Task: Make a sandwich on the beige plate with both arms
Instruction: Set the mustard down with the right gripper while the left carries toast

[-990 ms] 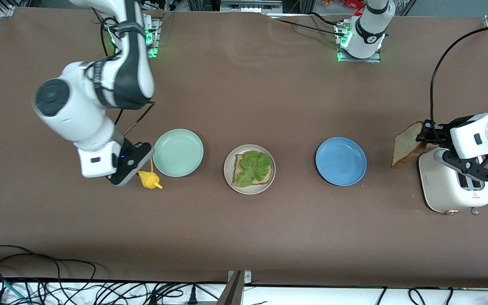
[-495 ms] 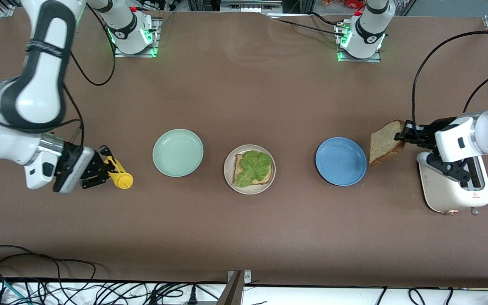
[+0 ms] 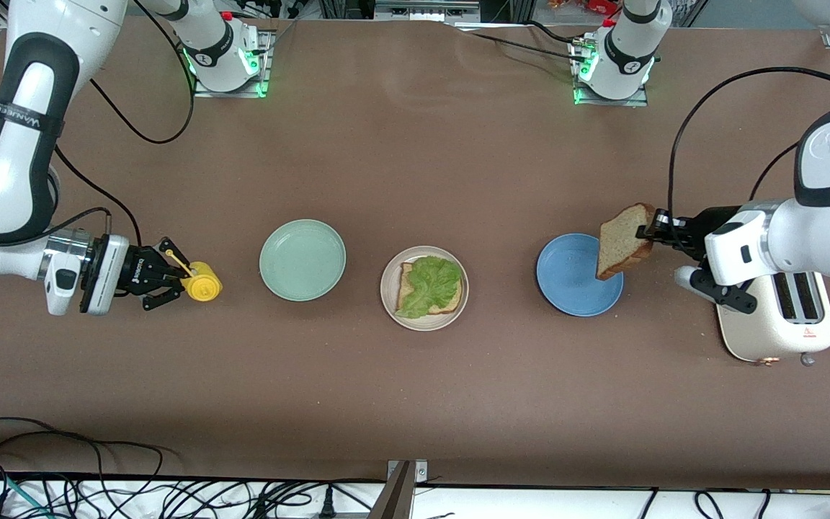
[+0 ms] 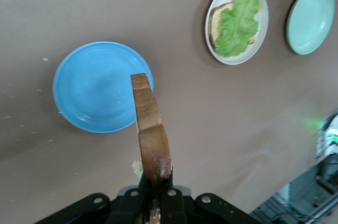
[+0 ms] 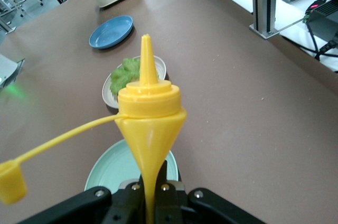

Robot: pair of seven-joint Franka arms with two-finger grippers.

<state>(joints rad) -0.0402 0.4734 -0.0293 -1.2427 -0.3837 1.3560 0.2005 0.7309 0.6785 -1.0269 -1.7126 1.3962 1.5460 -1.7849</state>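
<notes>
Since the earlier frames the left end effector [image 3: 651, 233] has carried its bread slice [image 3: 624, 240] away from the toaster [image 3: 782, 324] and now holds it, pinched by one edge, over the rim of the blue plate [image 3: 572, 288]. The right end effector [image 3: 170, 274] has swung out toward the right arm's end of the table [image 3: 415, 158], clamped on a yellow squeeze bottle [image 3: 202, 282] whose cap dangles on its strap. On the beige plate [image 3: 390, 288], between the blue plate and the mint-green plate [image 3: 302, 259], lies one bread slice [image 3: 406, 277] topped with a lettuce leaf [image 3: 430, 283].
</notes>
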